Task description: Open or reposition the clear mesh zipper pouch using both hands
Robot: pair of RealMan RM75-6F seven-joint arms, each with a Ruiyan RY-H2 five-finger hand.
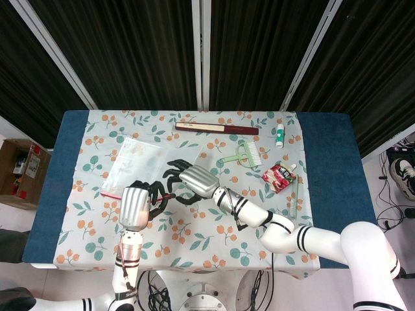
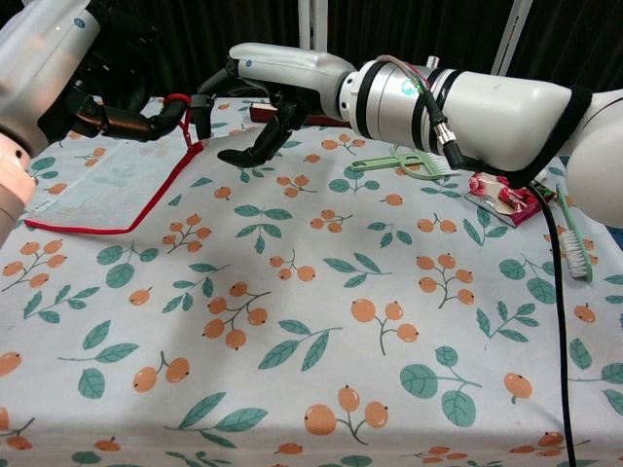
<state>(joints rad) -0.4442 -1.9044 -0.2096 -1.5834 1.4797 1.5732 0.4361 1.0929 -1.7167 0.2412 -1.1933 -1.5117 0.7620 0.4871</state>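
Clear mesh zipper pouch with red edging, flat on the floral tablecloth, its near red corner lifted and pinched in the dark fingertips of the left hand. Right hand just beside that corner, fingers spread and curved, holding nothing; contact with the red tab hard to make out. Far pouch edge hidden behind the left hand.

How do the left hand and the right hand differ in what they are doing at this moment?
The left hand pinches the red-edged corner of the mesh pouch and lifts it; the right hand holds nothing. The left hand's fingers are curled in; the right hand's fingers are spread and reach towards that corner. Both hang above the table.
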